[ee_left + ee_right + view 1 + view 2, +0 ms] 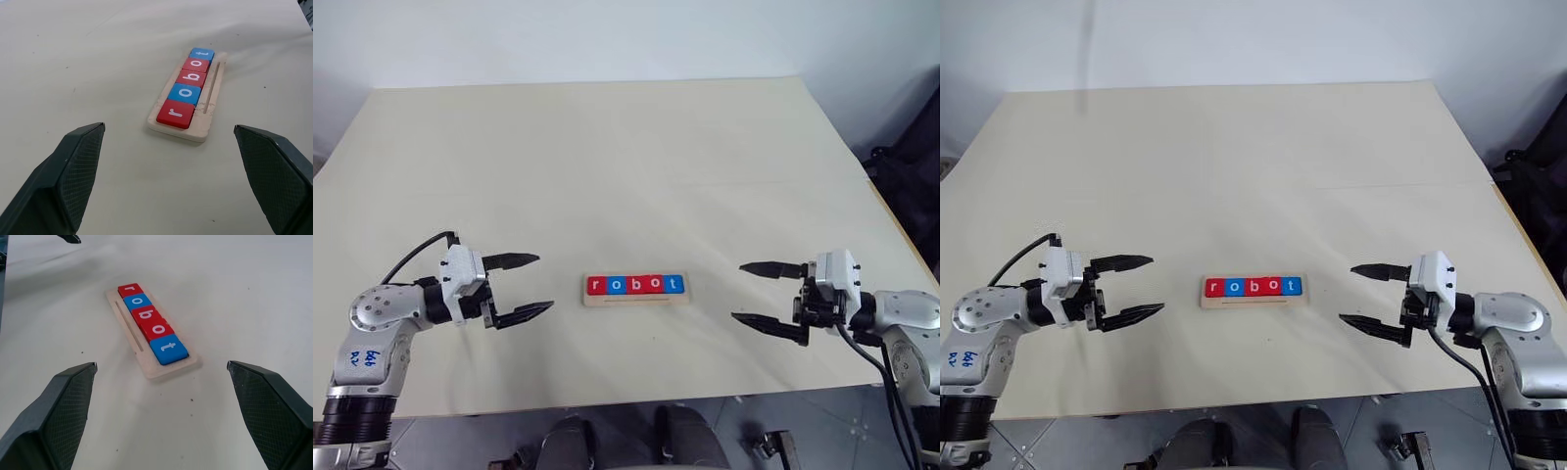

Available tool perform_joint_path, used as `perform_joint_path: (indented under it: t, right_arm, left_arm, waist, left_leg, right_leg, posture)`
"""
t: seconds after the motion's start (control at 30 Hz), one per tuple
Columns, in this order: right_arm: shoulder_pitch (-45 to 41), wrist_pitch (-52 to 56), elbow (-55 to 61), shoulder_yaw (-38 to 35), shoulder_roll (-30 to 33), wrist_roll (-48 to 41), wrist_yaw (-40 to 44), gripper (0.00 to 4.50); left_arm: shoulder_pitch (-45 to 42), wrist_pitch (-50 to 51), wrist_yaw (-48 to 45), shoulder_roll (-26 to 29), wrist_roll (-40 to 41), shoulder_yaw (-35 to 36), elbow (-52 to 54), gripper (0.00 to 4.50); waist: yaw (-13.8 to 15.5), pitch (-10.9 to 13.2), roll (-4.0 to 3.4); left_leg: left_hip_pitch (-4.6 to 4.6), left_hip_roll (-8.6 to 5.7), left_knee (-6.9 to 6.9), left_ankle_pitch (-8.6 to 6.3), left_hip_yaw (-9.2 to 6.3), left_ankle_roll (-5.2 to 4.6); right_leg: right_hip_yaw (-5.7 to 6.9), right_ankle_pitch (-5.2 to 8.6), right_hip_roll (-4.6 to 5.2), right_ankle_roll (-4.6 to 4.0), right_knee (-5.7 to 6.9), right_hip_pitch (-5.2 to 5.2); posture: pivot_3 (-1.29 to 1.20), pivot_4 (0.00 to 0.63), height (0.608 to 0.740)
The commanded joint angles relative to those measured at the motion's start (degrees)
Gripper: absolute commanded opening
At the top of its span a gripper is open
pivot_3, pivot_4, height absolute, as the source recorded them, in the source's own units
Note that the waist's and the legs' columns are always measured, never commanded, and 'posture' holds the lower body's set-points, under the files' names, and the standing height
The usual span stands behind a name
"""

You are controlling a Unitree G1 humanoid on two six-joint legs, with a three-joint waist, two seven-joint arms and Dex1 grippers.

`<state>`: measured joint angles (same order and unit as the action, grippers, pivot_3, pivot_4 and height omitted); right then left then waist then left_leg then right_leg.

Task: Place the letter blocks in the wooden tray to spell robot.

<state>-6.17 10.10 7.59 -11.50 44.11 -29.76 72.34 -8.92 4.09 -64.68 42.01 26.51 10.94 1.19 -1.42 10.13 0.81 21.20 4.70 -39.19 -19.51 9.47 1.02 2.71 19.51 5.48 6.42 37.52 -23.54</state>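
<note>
The wooden tray (635,292) lies near the cream table's (607,157) front edge, all five letter blocks (635,284) seated in a row along it, spelling robot (red r, blue o, red b, red o, blue t). The left gripper (530,284) hangs at the tray's nine o'clock, the right gripper (749,292) at three o'clock. Both have fingers spread wide, empty, well apart from the tray.
</note>
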Motion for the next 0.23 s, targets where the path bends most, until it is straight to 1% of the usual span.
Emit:
perform_joint_path:
  t: [0.03,0.23]
  right_arm:
    - [-0.49,-0.28,1.65,-0.26,0.07,-1.01,-0.17,4.46]
    - [-0.73,-0.52,0.64,-0.03,0.30,-0.40,-0.15,4.46]
  left_arm:
    - [-0.85,-0.43,0.13,-0.20,0.63,0.77,0.38,4.50]
    - [-1.23,-0.86,1.17,-1.17,0.49,1.08,0.25,4.50]
  waist:
    - [0.01,0.00,0.00]
    - [0.02,0.00,0.00]
  left_leg:
    - [0.00,0.00,0.00,0.00,0.00,0.00]
    - [0.00,-0.01,-0.01,0.00,0.00,0.00]
  right_leg:
    - [0.00,0.00,0.00,0.00,0.00,0.00]
    - [0.00,0.00,0.00,0.00,0.00,0.00]
  posture:
    - [0.00,0.150,0.740]
    - [0.00,0.150,0.740]
